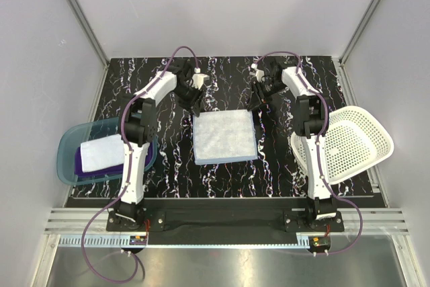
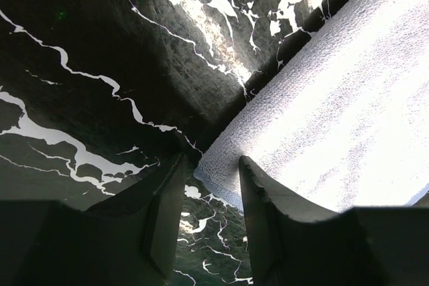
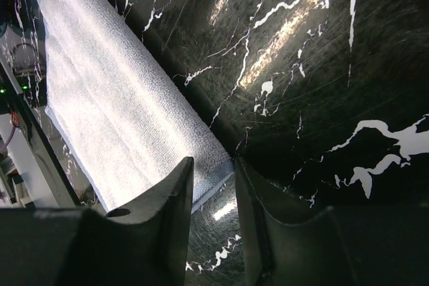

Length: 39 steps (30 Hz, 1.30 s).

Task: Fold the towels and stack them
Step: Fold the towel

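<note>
View from above: a black desk [image 1: 176,166] with white marble-like veining, and two white robot arms reaching away from its near edge. A pale, light blue rectangular cloth towel [image 1: 225,138] lies spread flat at the middle of the desk, bluest along its edges.

At the left edge of the desk sits a translucent teal plastic tub [image 1: 65,165]. In it lies a folded white cloth towel [image 1: 101,150] on top of a deep purple cloth towel [image 1: 80,164], of which only a strip shows along the left and near sides. At the right edge sits a white perforated plastic basket [image 1: 356,144], tipped a little, its holed floor in plain sight.

The left claw [image 2: 204,199] is low over the far left corner of the light blue towel [image 2: 322,118]. Its fingers [image 2: 265,219] are parted by a narrow gap, and the corner lies right between their tips. It has hold of nothing.

The right claw [image 3: 213,189] is at the far right corner of the same towel [image 3: 114,105]. Its fingers [image 3: 175,212] are set slightly apart (a tighter gap than the left), with the corner reaching into the gap. Whether they touch the cloth cannot be told
</note>
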Motion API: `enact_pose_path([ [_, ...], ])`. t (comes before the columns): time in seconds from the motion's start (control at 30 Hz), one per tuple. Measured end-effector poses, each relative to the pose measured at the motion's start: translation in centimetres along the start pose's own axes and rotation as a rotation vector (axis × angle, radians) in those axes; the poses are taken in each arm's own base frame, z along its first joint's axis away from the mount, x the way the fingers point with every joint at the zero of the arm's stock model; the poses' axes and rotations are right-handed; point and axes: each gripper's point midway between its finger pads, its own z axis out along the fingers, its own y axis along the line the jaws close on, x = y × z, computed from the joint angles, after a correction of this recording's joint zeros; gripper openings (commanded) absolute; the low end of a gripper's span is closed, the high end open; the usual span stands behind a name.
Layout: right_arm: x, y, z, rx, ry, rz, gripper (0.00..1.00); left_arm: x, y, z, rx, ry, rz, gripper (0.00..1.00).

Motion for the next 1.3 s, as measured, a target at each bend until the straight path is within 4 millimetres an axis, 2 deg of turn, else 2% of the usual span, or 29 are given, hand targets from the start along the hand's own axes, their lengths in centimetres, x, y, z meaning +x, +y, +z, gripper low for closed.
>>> enact_pose_path([
  [0.1,0.1,0.1,0.0,-0.004,0.006,0.007,0.37,0.2,0.0,0.2,0.008,0.008,-0.002,0.38],
  [0.27,0.2,0.0,0.1,-0.002,0.009,0.006,0.24,0.6,-0.1,0.2,0.012,0.023,-0.004,0.27],
  [0.37,0.3,-0.1,0.1,-0.003,0.011,0.005,0.11,0.7,-0.1,0.2,0.014,0.026,-0.004,0.11],
  [0.43,0.4,0.0,0.1,-0.004,0.014,0.005,0.08,0.7,-0.1,0.3,0.022,0.027,-0.003,0.00],
  [0.5,0.4,0.0,0.1,-0.004,0.014,0.004,0.00,0.6,-0.2,0.4,0.029,0.024,-0.003,0.00],
  [0.73,1.0,-0.2,0.5,-0.016,0.013,0.006,0.00,0.2,-0.3,0.5,0.033,0.011,-0.014,0.00],
  [0.93,1.0,-0.4,-0.4,0.058,-0.020,-0.037,0.00,-0.9,-0.3,0.3,0.010,-0.041,-0.026,0.00],
  [1.3,-2.3,1.7,-4.6,0.203,-0.191,-0.182,0.00,-3.2,-1.6,-4.1,-0.055,-0.203,-0.002,0.00],
])
